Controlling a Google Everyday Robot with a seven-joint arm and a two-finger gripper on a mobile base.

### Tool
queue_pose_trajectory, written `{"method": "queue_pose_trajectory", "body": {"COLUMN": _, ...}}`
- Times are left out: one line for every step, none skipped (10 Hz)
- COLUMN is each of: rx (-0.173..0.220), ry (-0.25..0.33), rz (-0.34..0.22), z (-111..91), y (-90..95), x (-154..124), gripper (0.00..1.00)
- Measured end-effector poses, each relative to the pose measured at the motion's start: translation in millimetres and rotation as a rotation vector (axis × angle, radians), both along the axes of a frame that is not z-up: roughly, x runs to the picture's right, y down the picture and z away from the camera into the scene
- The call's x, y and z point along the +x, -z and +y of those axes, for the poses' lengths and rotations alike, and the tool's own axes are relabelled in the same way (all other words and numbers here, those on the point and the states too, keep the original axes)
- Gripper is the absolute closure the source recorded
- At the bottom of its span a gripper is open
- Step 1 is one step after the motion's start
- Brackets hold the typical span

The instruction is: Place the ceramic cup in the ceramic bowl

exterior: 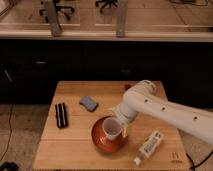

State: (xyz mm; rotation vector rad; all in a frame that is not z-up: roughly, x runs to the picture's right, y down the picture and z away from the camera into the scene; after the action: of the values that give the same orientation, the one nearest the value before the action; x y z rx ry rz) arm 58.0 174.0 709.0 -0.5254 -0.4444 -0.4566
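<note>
The white ceramic cup (111, 129) is tilted, its mouth turned toward the camera, inside the rim of the orange-red ceramic bowl (101, 143). The bowl sits on the wooden table (70, 150), front of centre. My white arm reaches in from the right. Its gripper (121, 125) is right against the cup's right side, over the bowl. The wrist hides where the gripper meets the cup.
A white bottle-like item (149, 145) lies just right of the bowl. A blue-grey pad (89, 103) lies behind the bowl and a black flat item (61, 114) to the left. Behind the table stands a dark counter front.
</note>
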Motion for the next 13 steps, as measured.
{"method": "queue_pose_trajectory", "body": {"rx": 0.002, "ry": -0.002, "rz": -0.001, "z": -0.8, "y": -0.4, "x": 0.4, "gripper": 0.2}}
{"method": "queue_pose_trajectory", "body": {"rx": 0.004, "ry": -0.005, "rz": -0.003, "z": -1.5, "y": -0.9, "x": 0.7, "gripper": 0.2}}
{"method": "queue_pose_trajectory", "body": {"rx": 0.005, "ry": -0.007, "rz": -0.004, "z": -1.7, "y": -1.3, "x": 1.2, "gripper": 0.2}}
{"method": "queue_pose_trajectory", "body": {"rx": 0.007, "ry": -0.01, "rz": -0.004, "z": -2.2, "y": -1.7, "x": 1.7, "gripper": 0.2}}
{"method": "queue_pose_trajectory", "body": {"rx": 0.01, "ry": -0.014, "rz": -0.005, "z": -3.0, "y": -2.1, "x": 2.4, "gripper": 0.2}}
{"method": "queue_pose_trajectory", "body": {"rx": 0.012, "ry": -0.016, "rz": -0.007, "z": -3.6, "y": -2.7, "x": 2.7, "gripper": 0.2}}
{"method": "queue_pose_trajectory", "body": {"rx": 0.015, "ry": -0.02, "rz": -0.008, "z": -4.9, "y": -3.1, "x": 3.2, "gripper": 0.2}}
{"method": "queue_pose_trajectory", "body": {"rx": 0.018, "ry": -0.024, "rz": -0.009, "z": -5.8, "y": -3.7, "x": 3.9, "gripper": 0.2}}
{"method": "queue_pose_trajectory", "body": {"rx": 0.021, "ry": -0.029, "rz": -0.01, "z": -6.5, "y": -4.2, "x": 4.4, "gripper": 0.2}}
{"method": "queue_pose_trajectory", "body": {"rx": 0.024, "ry": -0.033, "rz": -0.011, "z": -7.5, "y": -4.7, "x": 5.0, "gripper": 0.2}}
{"method": "queue_pose_trajectory", "body": {"rx": 0.026, "ry": -0.036, "rz": -0.013, "z": -7.9, "y": -5.3, "x": 5.8, "gripper": 0.2}}
{"method": "queue_pose_trajectory", "body": {"rx": 0.03, "ry": -0.041, "rz": -0.015, "z": -8.9, "y": -5.9, "x": 6.8, "gripper": 0.2}}
{"method": "queue_pose_trajectory", "body": {"rx": 0.033, "ry": -0.045, "rz": -0.017, "z": -9.9, "y": -6.2, "x": 7.2, "gripper": 0.2}}
